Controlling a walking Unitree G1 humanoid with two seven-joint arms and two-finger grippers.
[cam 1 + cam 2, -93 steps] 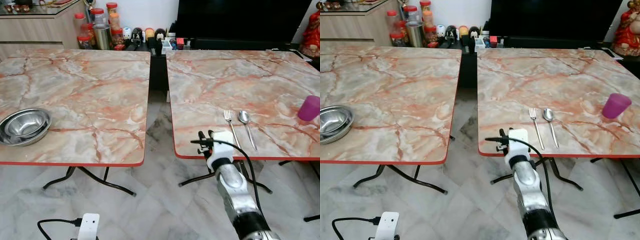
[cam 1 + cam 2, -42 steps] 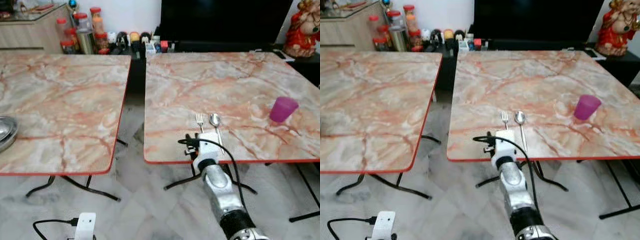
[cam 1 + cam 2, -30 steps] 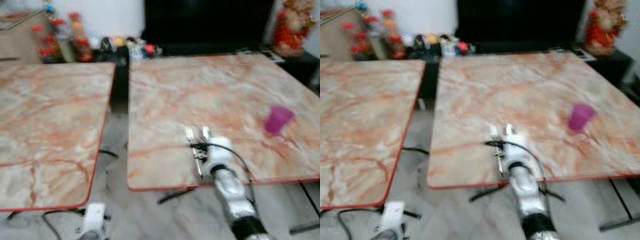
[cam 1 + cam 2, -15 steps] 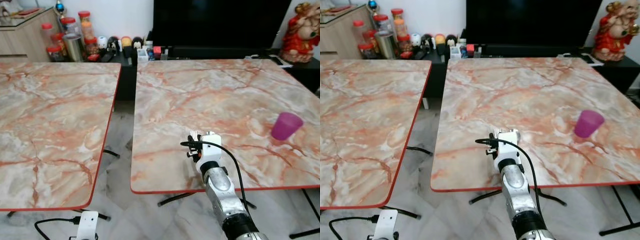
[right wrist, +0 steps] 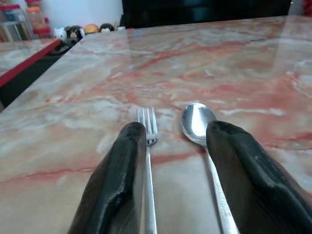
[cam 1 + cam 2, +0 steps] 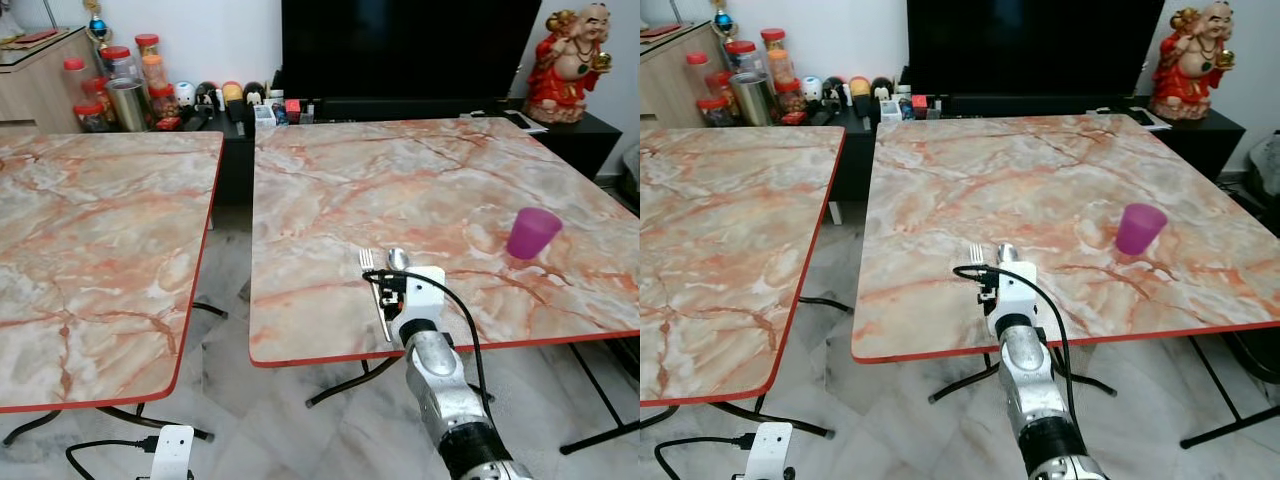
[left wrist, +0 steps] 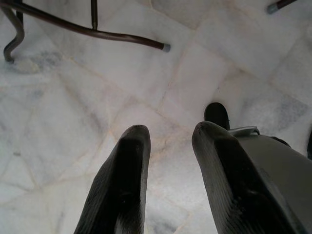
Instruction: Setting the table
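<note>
**Hovering over the cutlery at the table's near edge**

Reaching out over the front rim of the right-hand marble table [image 6: 430,190], the right gripper [image 5: 178,161] sits low above the cutlery, its two black fingers [image 5: 114,185] spread wide with nothing between them. Look at the wrist camera: the fork [image 5: 147,146] lies just inside one finger, the spoon [image 5: 200,126] just inside the other, both flat on the marble, side by side but apart, tines and bowl pointing toward 12 o'clock, handles running back under the gripper. No contact visible between fingers and metal from here.

From the head view, the silver right arm [image 6: 440,400] comes up from 6 o'clock and its white wrist block covers most of the spoon's handle; the spoon bowl pokes out beyond it, and the fork shows almost whole to its left. Over at 2 o'clock from the gripper, well apart, a purple cup [image 6: 532,233] stands upright on the same table. The left-hand table [image 6: 90,240] lies at 9 o'clock across a gap of tiled floor [image 6: 290,420]. At the far wall: jars [image 6: 110,80], a dark TV screen [image 6: 400,45], a red figurine [image 6: 566,50].

Down below, the left gripper [image 7: 168,146] hangs idle over the pale floor tiles, fingers parted, holding nothing
</note>
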